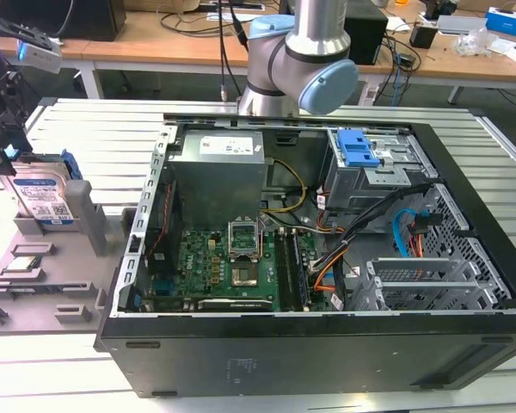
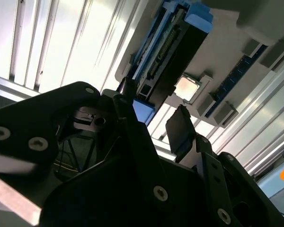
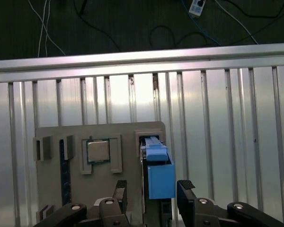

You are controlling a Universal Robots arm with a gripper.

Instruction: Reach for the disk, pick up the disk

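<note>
At the exterior view's far left, the gripper (image 1: 4,144) hangs over the upright disk (image 1: 45,200), fingers (image 3: 186,188) spread astride it, holding nothing.

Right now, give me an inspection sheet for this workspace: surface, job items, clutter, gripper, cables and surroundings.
Surface: ribbed metal table carrying a grey fixture plate.
Job's things: disk standing on edge in a slot of the fixture.
Clutter: processor chip in its fixture pocket; open computer case beside the fixture.
Gripper: gripper open, one finger on each side of the disk, not clamped.
Cables: black cable bundle inside the case.
Surroundings: wooden bench behind the table.
</note>
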